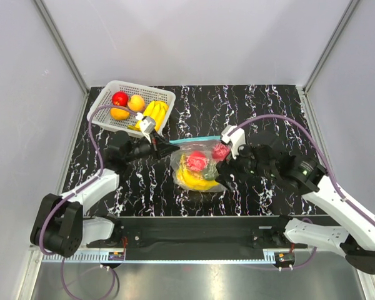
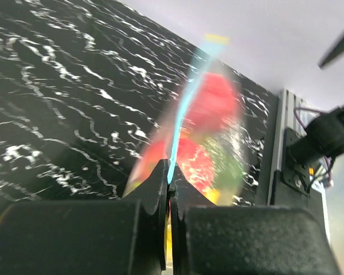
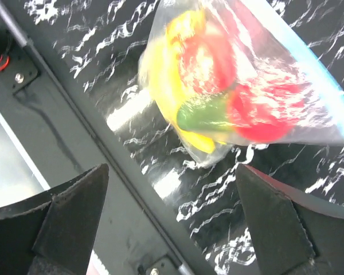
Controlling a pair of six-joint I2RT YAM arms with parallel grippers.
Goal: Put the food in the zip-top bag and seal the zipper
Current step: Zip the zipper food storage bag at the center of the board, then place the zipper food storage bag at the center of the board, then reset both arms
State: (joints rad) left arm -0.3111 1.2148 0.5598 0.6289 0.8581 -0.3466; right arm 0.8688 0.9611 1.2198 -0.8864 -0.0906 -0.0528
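The crinkly clear zip-top bag (image 1: 200,165) bulges with glossy red, yellow, green food (image 3: 212,86). The left gripper (image 2: 169,189), stretched toward 3 o'clock, pinches the thin blue zipper (image 2: 180,123); the right gripper (image 3: 172,169) gapes wide

The right fingers (image 3: 74,212) stand wide apart, and the gap between them is free down to the bare surface (image 3: 218,189). Just ahead of them bulges the zip-top bag (image 3: 160,40), packed with food (image 3: 206,63). Under and behind them runs the black base rail (image 3: 63,132). The left fingers (image 2: 155,195) leave no gap, pinched on the zipper (image 2: 180,132). To their left the surface lies bare. Behind them, leftward, stands the white basket (image 1: 100,102).
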